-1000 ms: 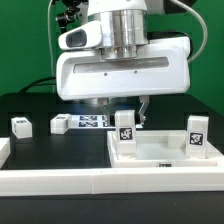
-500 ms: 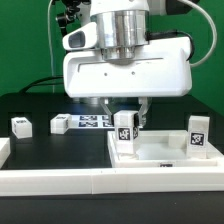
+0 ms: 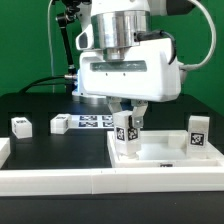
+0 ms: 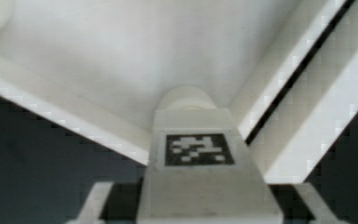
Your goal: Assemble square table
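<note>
At the exterior view's left, on the black table (image 3: 40, 105), a short white plastic tagged far-left leg (image 3: 20, 125) lies loose, with a matching second leg (image 3: 58, 124) just beside it. Next comes the marker board (image 3: 92, 122), lying flat. At centre, an upright white tagged gripped leg (image 3: 125, 142) stands at the left corner of the white square plastic raised-rim slab (image 3: 160, 155). The gripper (image 3: 126, 120) pinches this leg, jaws pressed on both its sides. The wrist view shows the same leg (image 4: 197, 150) over the slab (image 4: 87, 40). Further right, an upright white tagged right leg (image 3: 196, 135) stands on the slab. A long white rail (image 3: 80, 182) runs along the front.
</note>
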Action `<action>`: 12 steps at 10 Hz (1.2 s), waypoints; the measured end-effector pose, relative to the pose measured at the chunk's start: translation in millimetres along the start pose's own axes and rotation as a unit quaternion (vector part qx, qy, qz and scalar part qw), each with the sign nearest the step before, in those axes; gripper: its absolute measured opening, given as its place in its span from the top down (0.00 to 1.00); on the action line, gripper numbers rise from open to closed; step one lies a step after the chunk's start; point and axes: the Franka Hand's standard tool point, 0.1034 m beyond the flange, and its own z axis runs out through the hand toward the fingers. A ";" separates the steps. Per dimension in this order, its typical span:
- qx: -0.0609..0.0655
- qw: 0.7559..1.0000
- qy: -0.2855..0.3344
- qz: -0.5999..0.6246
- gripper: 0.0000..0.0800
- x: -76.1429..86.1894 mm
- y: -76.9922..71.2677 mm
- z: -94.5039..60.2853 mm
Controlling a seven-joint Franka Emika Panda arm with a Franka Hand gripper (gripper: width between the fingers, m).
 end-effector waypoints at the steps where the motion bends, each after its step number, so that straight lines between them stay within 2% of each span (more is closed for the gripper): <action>1: -0.001 0.999 0.000 0.051 0.64 -0.7 -0.4 0.2; 5: 0.003 0.985 -0.006 0.171 0.64 0.1 -0.2 0.4; 9: 0.004 0.982 -0.007 0.187 0.64 -0.1 0.0 0.5; 11: 0.007 0.992 -0.005 0.127 0.25 -0.1 -1.2 0.3; 12: 0.010 0.999 -0.001 0.052 0.21 0.8 -1.8 0.2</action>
